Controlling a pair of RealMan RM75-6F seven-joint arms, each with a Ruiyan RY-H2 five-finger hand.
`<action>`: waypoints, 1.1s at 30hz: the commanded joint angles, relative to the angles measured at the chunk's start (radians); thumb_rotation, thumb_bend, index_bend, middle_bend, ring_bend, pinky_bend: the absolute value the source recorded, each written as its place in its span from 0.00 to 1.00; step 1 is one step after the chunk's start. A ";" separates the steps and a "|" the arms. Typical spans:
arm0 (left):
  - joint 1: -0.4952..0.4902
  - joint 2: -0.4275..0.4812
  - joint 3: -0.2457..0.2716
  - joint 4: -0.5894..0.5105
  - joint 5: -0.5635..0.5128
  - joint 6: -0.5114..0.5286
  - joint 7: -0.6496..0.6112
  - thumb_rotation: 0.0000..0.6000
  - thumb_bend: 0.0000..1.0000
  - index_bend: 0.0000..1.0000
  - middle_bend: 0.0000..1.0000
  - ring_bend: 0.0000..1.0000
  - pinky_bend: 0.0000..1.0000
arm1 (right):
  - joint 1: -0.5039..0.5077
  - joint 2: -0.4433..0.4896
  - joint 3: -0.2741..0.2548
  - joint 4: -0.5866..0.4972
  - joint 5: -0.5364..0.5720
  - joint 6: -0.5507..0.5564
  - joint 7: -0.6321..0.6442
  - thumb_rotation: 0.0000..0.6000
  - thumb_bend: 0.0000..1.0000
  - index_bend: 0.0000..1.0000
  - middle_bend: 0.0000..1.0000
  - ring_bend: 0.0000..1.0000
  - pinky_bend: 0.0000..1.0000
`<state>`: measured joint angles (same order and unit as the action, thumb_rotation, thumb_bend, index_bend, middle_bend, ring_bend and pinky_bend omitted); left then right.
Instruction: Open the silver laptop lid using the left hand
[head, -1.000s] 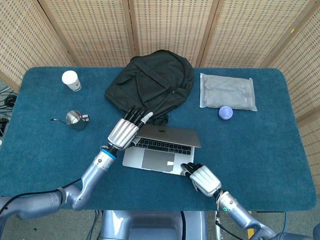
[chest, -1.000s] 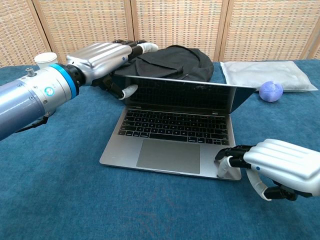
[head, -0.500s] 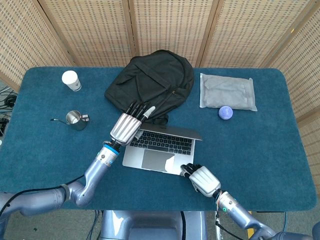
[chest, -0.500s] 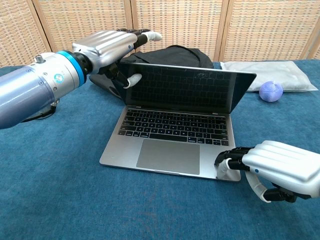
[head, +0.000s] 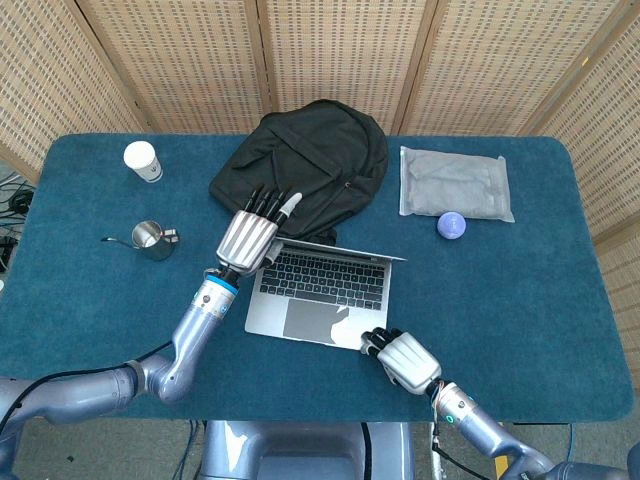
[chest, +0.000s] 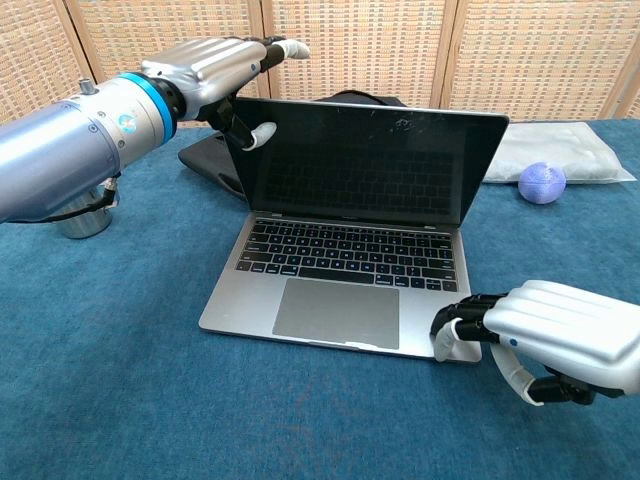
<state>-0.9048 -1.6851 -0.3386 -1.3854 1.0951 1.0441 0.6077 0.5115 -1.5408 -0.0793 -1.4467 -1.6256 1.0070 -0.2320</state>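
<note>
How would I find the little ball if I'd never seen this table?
Look at the blue table and find the black backpack at its far middle. To the backpack's right lies a flat grey pouch; the ball sits against the pouch's near edge. It is the only round, pale purple thing there, far smaller than the pouch or the open laptop.

your left hand (head: 250, 236) is at the top left corner of the laptop (head: 318, 290) lid, which stands open. your right hand (head: 403, 357) rests its fingers on the near right corner. behind sit a black backpack (head: 305, 162), a grey bag (head: 455, 183), a purple ball (head: 451, 225), a white cup (head: 142, 160) and a little metal jug (head: 150, 239).
</note>
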 joint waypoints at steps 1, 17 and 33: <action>-0.008 0.001 -0.003 0.004 -0.005 0.001 0.003 1.00 0.49 0.00 0.00 0.00 0.00 | 0.001 0.001 0.001 0.001 -0.001 0.002 0.001 1.00 1.00 0.28 0.23 0.18 0.34; -0.053 -0.002 -0.021 0.052 -0.058 0.001 0.013 1.00 0.49 0.00 0.00 0.00 0.00 | 0.015 -0.001 0.000 -0.011 0.021 -0.032 -0.043 1.00 1.00 0.29 0.27 0.19 0.34; -0.112 -0.011 -0.062 0.144 -0.112 -0.020 -0.019 1.00 0.49 0.00 0.00 0.00 0.00 | 0.017 0.014 -0.007 -0.003 0.030 -0.034 -0.013 1.00 1.00 0.29 0.27 0.18 0.34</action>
<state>-1.0088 -1.6918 -0.3947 -1.2534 0.9897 1.0275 0.5928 0.5286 -1.5277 -0.0868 -1.4499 -1.5960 0.9723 -0.2464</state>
